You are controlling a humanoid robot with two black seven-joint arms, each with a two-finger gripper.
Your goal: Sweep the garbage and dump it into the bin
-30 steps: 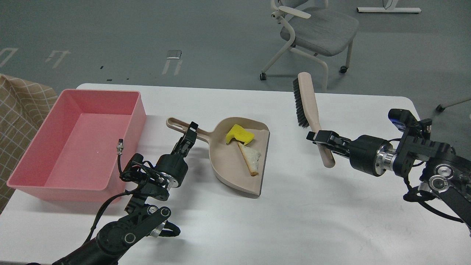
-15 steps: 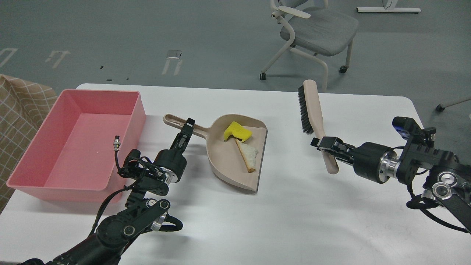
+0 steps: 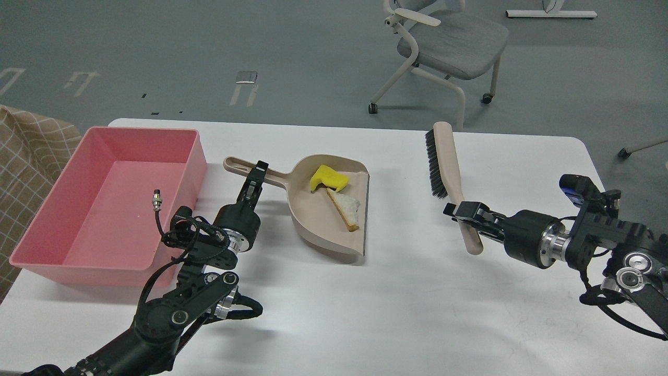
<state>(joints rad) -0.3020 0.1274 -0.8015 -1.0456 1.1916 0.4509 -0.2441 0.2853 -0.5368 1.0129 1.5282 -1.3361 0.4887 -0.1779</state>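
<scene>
Bin (image 3: 112,201) sat at the 9 o'clock side of the white desk (image 3: 396,308), pink, shallow, rectangular, its floor bare apart from a tiny pale speck. Checked tan cloth (image 3: 23,156) showed beyond the bin's left wall, off the desk edge.

Left gripper (image 3: 255,175) was closed on the handle of the beige dustpan (image 3: 326,219), just right of the bin at about 10 o'clock from desk centre. Handle pointed toward 10 o'clock, the open mouth toward 4 o'clock. A shadow showed under the pan; whether it touched the desk could not be told.

Garbage lay inside the pan: yellow chunk (image 3: 327,178) toward the back wall, at 12 o'clock in the pan, and bread slice (image 3: 345,208) touching it at its 5 o'clock, crust edge running toward the pan mouth. Both pieces were well apart from the bin.

Right gripper (image 3: 462,213) was clamped across the lower handle of the brush (image 3: 451,172), at 3 o'clock from the dustpan and well apart from it. Brush stood nearly along the 12-to-6 line, head toward 12 o'clock, black bristles facing 9 o'clock.

Grey chair (image 3: 443,47) stood on the floor beyond the desk at 1 o'clock.
</scene>
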